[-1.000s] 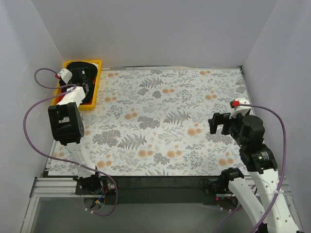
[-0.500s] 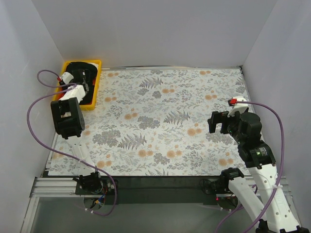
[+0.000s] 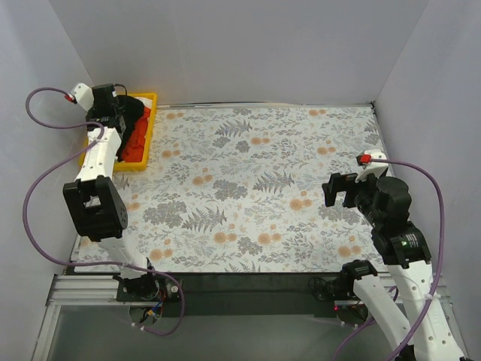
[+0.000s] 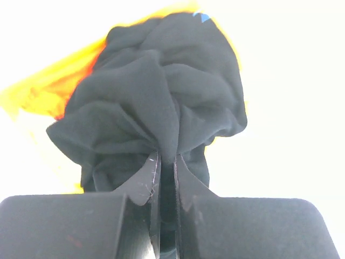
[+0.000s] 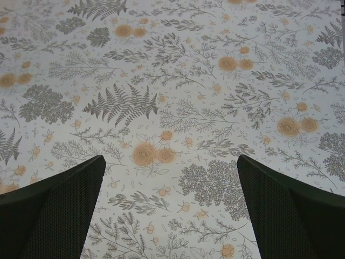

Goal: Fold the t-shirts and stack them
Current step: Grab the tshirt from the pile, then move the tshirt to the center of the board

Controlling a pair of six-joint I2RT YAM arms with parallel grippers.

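While the left arm reaches to the far left corner of the desk (image 3: 248,188), the left tool (image 4: 168,171) is pressed together on a fold of the black t-shirt (image 4: 161,97). Its two fingers (image 4: 152,181) nearly meet, with only the cloth between them. The shirt is gathered into a crumpled bunch that swells out from the pinch, and a tiny blue print (image 4: 201,16) shows at its far edge.

Behind the bunch lies the yellow tray (image 3: 131,165), which sits in the desk's far left corner close to the pale walls (image 3: 225,53). In the overhead view the shirt is over the tray's far end. Whether its lower folds touch the tray's floor cannot be told. A red-orange item (image 3: 136,141) shows inside the tray just beside the black cloth, but what it is cannot be made out. In the wrist view the same colour peeps out at the left edge of the bunch.

On the other side, the right tool (image 5: 170,159) hovers above the right part of the desk, well apart from the tray and the shirt. Its jaws are spread wide and hold nothing. Between the two dark fingers (image 5: 54,216), only the desk's covering of grey ferns and orange flowers is seen. The right arm rises from its base at the near edge and bends inward.
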